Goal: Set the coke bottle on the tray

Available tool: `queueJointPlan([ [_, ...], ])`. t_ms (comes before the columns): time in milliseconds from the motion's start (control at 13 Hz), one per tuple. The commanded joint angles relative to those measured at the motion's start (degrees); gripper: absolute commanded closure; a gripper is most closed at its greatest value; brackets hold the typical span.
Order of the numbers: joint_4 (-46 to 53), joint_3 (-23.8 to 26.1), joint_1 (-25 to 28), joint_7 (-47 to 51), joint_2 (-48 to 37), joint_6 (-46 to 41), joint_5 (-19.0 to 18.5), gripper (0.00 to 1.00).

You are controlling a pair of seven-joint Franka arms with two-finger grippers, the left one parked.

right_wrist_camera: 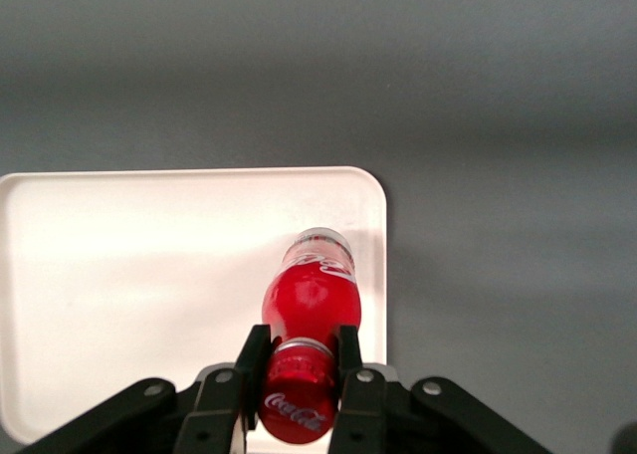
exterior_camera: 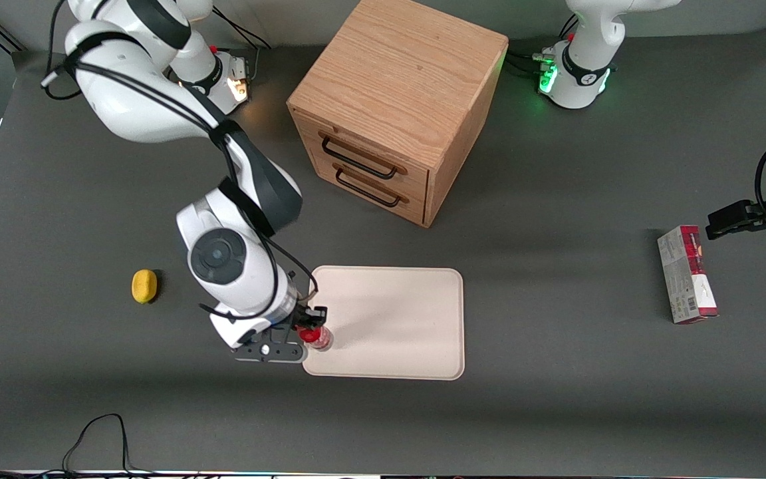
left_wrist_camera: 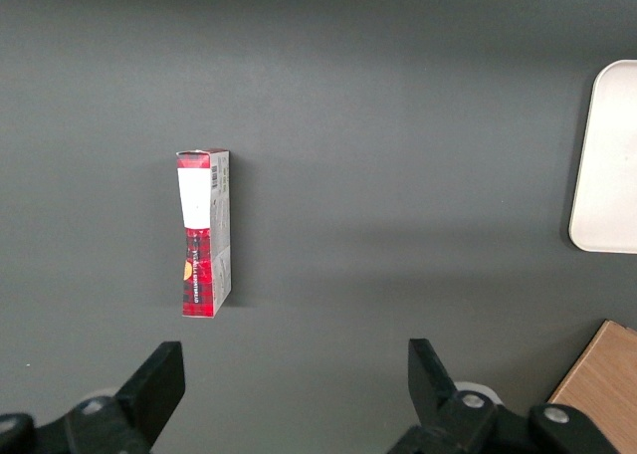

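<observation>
My gripper (right_wrist_camera: 299,369) pinches the bottle (right_wrist_camera: 309,310) by its neck, upright, hanging straight down over the tray (right_wrist_camera: 129,275) edge nearest my arm.

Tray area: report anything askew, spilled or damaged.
Nothing stands out. The gripper has its fingers shut on the coke bottle at its neck, over the tray near one edge. Nothing spilled; the tray looks intact.

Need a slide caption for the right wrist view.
Claw grips the coke bottle by its neck over the tray.
</observation>
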Motion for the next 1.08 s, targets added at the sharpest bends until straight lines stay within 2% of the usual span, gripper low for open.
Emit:
queueJointPlan([
  [0, 2.5, 1.0, 0.7, 0.3, 2.7, 2.2, -4.5, 1.0],
  [154, 2.0, 1.0, 0.5, 0.8, 2.8, 3.3, -4.5, 1.0],
  [231, 1.5, 0.9, 0.5, 1.0, 2.8, 4.1, -4.6, 0.01],
  [462, -1.3, 0.0, 0.0, 0.2, 0.4, 6.0, -4.7, 0.0],
  [538, -4.5, -1.6, -0.1, -0.7, -2.9, 5.1, -4.2, 0.0],
  [615, -8.5, -3.5, -0.6, -3.2, -7.8, 3.6, -2.1, 0.0],
  [692, -12.8, -6.7, -2.1, -8.4, -13.7, 2.1, 5.0, 0.0],
  [769, -17.4, -14.0, -2.4, -16.7, -21.3, 0.1, 15.6, 0.0],
  [846, -22.0, -21.7, -2.5, -26.7, -27.8, -3.2, 23.5, 0.0],
  [923, -26.2, -26.8, -2.9, -33.9, -33.3, -6.3, 25.8, 0.0],
  [1000, -31.4, -29.8, -4.3, -38.0, -38.9, -7.3, 26.1, 0.0],
])
